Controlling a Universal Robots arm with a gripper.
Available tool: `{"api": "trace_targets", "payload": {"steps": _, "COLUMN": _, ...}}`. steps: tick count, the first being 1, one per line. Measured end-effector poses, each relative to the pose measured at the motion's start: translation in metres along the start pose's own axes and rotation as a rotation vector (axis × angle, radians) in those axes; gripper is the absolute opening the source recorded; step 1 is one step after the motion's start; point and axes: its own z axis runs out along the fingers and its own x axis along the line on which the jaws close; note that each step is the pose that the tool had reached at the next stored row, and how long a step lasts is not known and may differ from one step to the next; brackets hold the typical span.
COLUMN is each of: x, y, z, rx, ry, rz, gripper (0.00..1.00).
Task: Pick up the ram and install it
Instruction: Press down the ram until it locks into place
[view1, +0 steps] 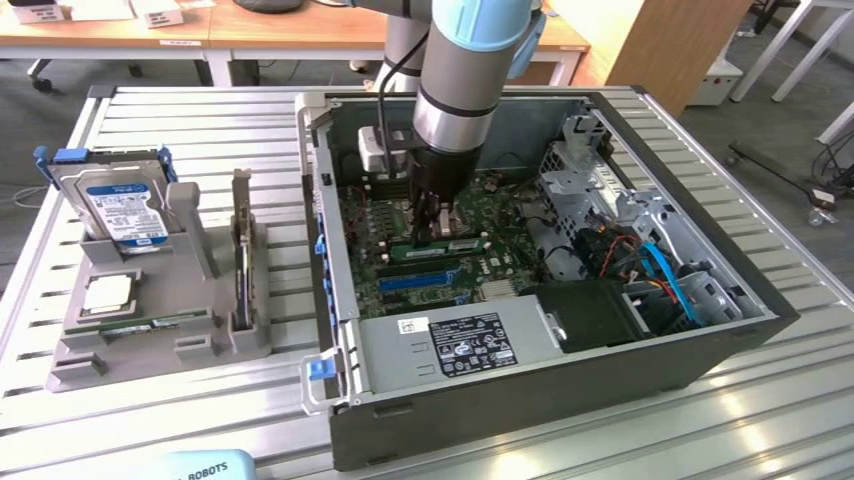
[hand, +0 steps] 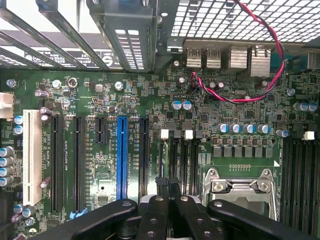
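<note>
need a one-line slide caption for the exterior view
Arm's shut gripper pressed down at a RAM stick on the motherboard inside the open PC case; hard drive waits in the tray.

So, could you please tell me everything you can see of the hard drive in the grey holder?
The hard drive is a flat silver metal unit with a blue-and-white label on its face. It stands on edge, leaning slightly back, in a slot of the grey holder, to the exterior view's left of the open computer case. A blue plastic bracket clasps its top and sides.
</note>
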Motion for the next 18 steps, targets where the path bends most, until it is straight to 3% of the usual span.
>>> {"api": "trace_targets", "payload": {"steps": 18, "x": 0.0, "y": 0.0, "z": 0.0012, "rx": 0.0001, "ry": -0.0002, "rz": 0.0, "gripper": 0.1}}
